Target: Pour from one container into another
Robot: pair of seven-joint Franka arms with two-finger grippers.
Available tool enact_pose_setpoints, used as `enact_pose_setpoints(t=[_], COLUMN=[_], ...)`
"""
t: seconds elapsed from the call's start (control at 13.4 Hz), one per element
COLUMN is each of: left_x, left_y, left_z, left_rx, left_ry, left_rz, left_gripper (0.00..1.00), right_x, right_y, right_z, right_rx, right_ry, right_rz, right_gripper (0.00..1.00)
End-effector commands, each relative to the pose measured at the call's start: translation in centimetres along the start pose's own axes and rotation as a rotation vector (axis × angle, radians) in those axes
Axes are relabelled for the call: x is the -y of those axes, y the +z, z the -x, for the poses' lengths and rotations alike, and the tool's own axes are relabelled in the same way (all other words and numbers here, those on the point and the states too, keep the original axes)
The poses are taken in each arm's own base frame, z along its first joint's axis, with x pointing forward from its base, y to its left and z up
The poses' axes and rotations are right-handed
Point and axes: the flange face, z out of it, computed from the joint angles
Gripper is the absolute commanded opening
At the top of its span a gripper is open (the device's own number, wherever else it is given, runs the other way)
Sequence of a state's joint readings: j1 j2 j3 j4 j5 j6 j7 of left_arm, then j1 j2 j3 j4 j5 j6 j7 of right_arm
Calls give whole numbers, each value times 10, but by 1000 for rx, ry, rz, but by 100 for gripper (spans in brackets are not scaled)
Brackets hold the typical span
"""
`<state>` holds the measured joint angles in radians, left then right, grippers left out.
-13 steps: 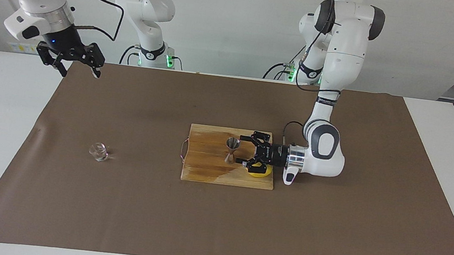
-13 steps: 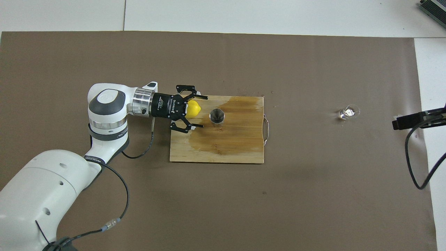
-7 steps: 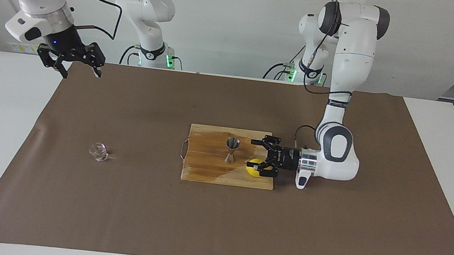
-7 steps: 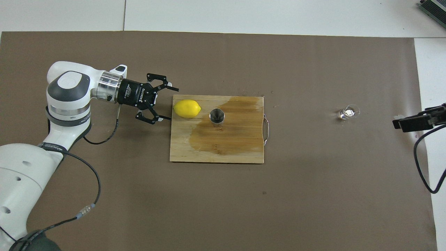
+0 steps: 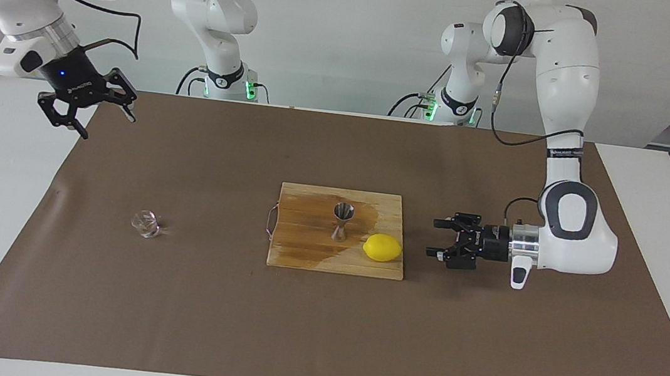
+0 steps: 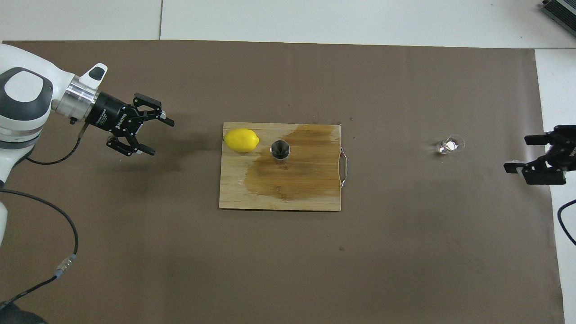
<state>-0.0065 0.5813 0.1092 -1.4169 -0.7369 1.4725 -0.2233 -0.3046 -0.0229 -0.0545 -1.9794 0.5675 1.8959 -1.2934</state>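
The tiny clear glass cup (image 5: pixel 145 224) (image 6: pixel 449 145) stands alone on the brown mat toward the right arm's end of the table. The silver hourglass jigger (image 5: pixel 342 221) (image 6: pixel 280 149) stands upright on the wooden board (image 5: pixel 302 255) (image 6: pixel 292 198). My left gripper (image 5: pixel 439 245) (image 6: pixel 159 135) hangs tilted down well above the mat, off the board on the left arm's side, open and empty, pointing at the board. My right gripper (image 5: pixel 107 126) (image 6: pixel 516 154) hangs open and empty over the mat's edge at the right arm's end, apart from the cup.
A yellow lemon (image 5: pixel 382 247) (image 6: pixel 241 140) lies on the board beside the jigger, on the side toward the left gripper. A wet dark stain covers much of the board. The brown mat (image 5: pixel 318 337) covers most of the white table.
My left gripper has drawn back from around the jigger and lemon, off the board toward the left arm's end. The right gripper has come lower and turned clearly over the mat's edge.
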Motion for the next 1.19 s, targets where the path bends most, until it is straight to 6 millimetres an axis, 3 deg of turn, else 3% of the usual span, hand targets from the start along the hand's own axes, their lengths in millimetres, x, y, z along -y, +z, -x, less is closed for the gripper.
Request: enact_pose_setpoints(t=[0.0, 0.07, 0.22, 0.37, 0.45, 0.6, 0.89, 1.12], left_x=[6, 6, -23, -55, -70, -94, -98, -99], left_y=[-36, -47, -68, -86, -97, -101, -118, -136], left_z=[14, 20, 46, 82, 100, 122, 142, 185], left_rx=[-72, -105, -205, -315, -385, -448, -493, -528], left_ry=[268, 308, 389, 476, 513, 604, 622, 624], left_rz=[-155, -227, -385, -528, -586, -705, -724, -699], left_gripper=[100, 100, 100, 100, 100, 100, 100, 100], right_x=[-41, -55, -77, -94, -107, -121, -135, -135], right_y=[39, 56, 83, 111, 119, 129, 154, 174], right_z=[49, 66, 89, 98, 90, 84, 70, 66], right_rx=[-96, -131, -201, -271, -314, -324, -344, -375], right_ry=[-83, -121, -216, -276, -350, -414, -514, -562], right_rz=[-62, -93, -121, -176, -182, -209, -232, -261], right_gripper=[100, 100, 100, 100, 100, 100, 100, 100])
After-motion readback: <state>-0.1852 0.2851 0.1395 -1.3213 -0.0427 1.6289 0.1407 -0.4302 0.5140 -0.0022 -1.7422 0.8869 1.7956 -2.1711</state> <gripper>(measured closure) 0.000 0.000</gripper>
